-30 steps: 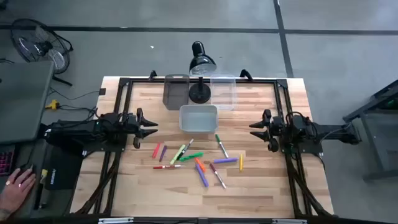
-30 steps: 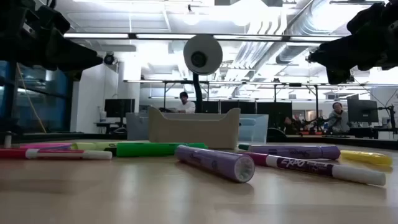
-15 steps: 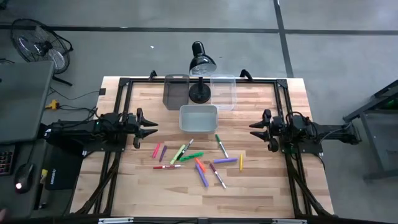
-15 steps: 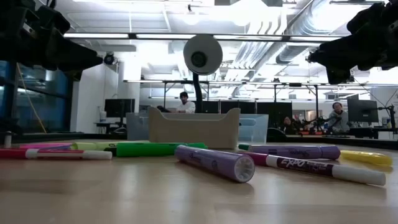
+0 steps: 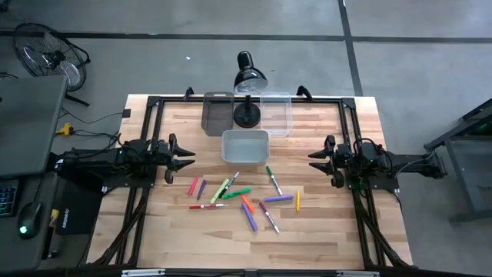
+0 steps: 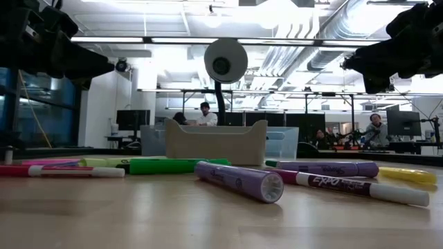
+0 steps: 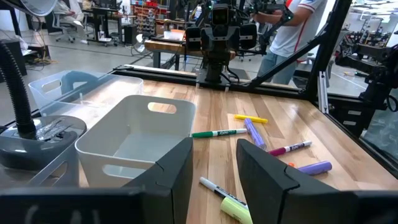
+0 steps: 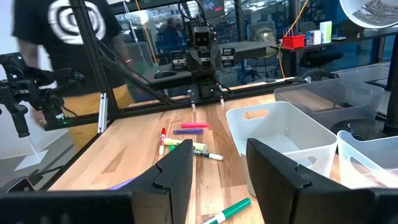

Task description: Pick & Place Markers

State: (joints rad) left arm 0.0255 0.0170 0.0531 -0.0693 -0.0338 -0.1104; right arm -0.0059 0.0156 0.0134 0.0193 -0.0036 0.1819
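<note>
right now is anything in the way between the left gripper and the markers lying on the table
Nothing visible blocks it. The left gripper hangs open above the table's left side, holding nothing. The markers lie scattered on bare wood in front of the white bin, which sits off to the side of that path, as does the lamp.

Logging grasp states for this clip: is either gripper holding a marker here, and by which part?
Nothing is held. The left gripper and right gripper hang open and empty at the table's sides; the markers lie loose on the wood.
</note>
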